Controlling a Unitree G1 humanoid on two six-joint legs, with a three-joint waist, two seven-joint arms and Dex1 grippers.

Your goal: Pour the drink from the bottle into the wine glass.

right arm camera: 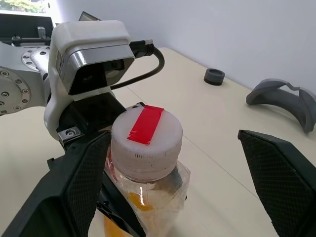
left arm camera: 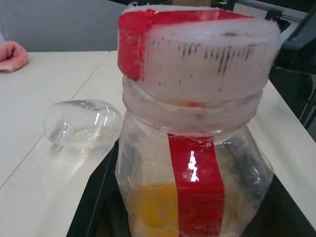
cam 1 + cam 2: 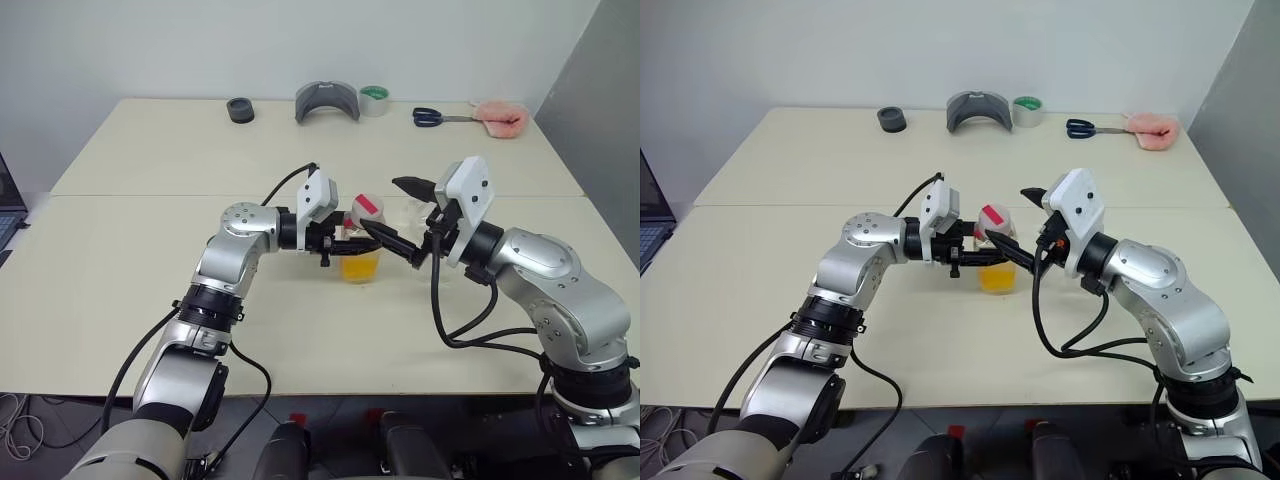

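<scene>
A: Where do things stand?

B: The left hand point(image 3: 975, 255) is clamped tight on the bottle point(image 3: 361, 250) high on its body, holding it upright over the middle of the desk point(image 3: 150, 250). The right hand point(image 1: 173, 163) stands wide open, one finger on each side of the cap point(image 1: 146, 136), gripping nothing. The cap is on, so I judge no pouring can start yet.

A: How will the bottle handle?

B: Thin clear plastic, so likely light and a bit squashy; a hard squeeze could push the drink point(image 3: 361, 266) up once it is open. It fills only the lower part. The ribbed cap is the place for the right hand to take hold and twist.

A: And the wine glass?

B: Fragile, I would guess, with a thin stem, and easy to tip. The left wrist view shows the wine glass point(image 2: 81, 123) behind the bottle; in the head views it is mostly hidden behind the right hand. The right wrist view shows the red strip across the cap's top.
</scene>
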